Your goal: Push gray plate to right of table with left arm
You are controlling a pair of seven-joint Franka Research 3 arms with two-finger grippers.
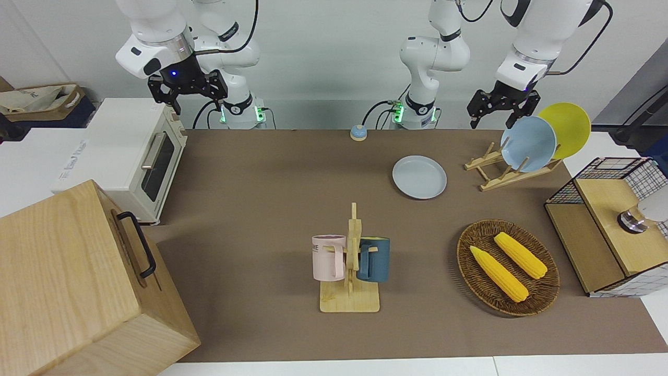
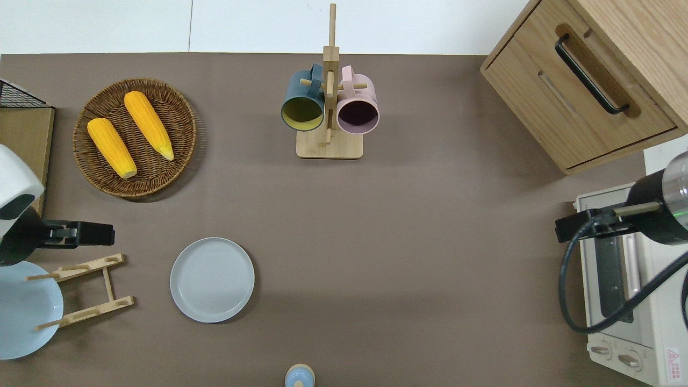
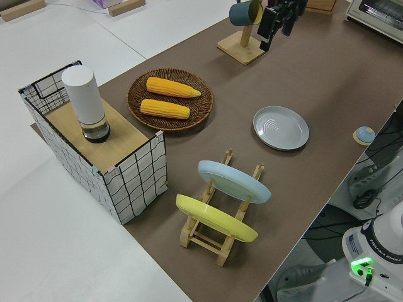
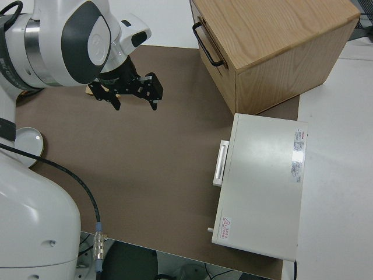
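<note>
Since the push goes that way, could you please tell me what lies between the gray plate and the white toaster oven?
Nothing: in the overhead view, only bare brown table separates the round pale gray plate from the white toaster oven.

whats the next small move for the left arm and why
Probably lower the left tool beside the gray plate, on the rim toward the left arm's end. The open tool hangs above the plate rack, touching nothing, and the plate lies flat on the table.

Bright, even indoor light from above, with soft shadows beneath the wicker basket (image 2: 134, 185) and mug stand (image 1: 349, 303); all views are sharp, without glare.
</note>
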